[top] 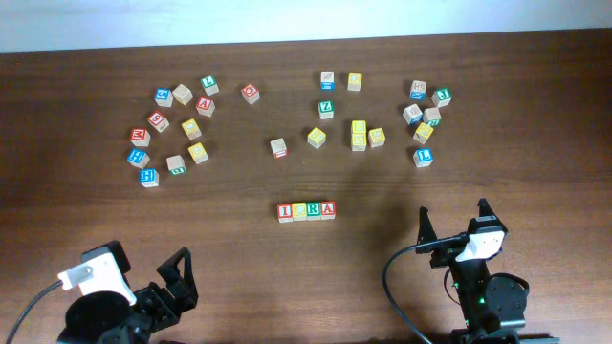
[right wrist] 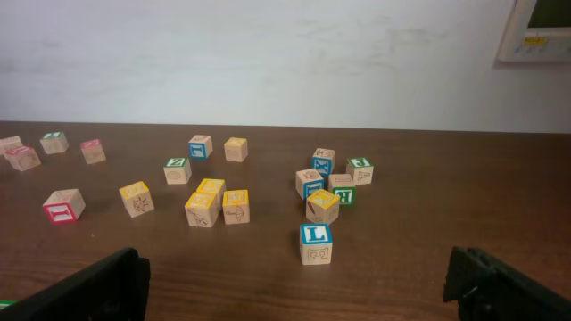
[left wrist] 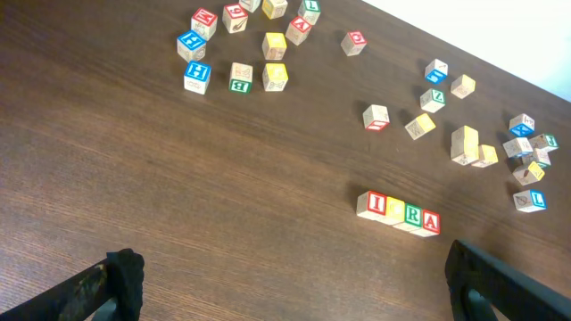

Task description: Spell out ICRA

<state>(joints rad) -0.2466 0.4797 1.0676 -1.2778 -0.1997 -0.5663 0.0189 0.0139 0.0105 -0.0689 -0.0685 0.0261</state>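
Left hand (left wrist: 299, 283) and right hand (right wrist: 299, 285) are spread and empty. Ahead of them the dark wooden bench (top: 287, 277) meets a pale wall (right wrist: 268, 53)

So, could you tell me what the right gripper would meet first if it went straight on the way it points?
Probably the pale wall, beyond and above the blue L block nearest ahead of the open right gripper; depth is hard to judge.

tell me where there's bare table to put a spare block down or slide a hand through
Widest bare wood: the table's right side, beyond the right block cluster. Also open: between the row and the right gripper. Crowded: both clusters, the right block cluster tightest, and the yellow blocks mid-table.
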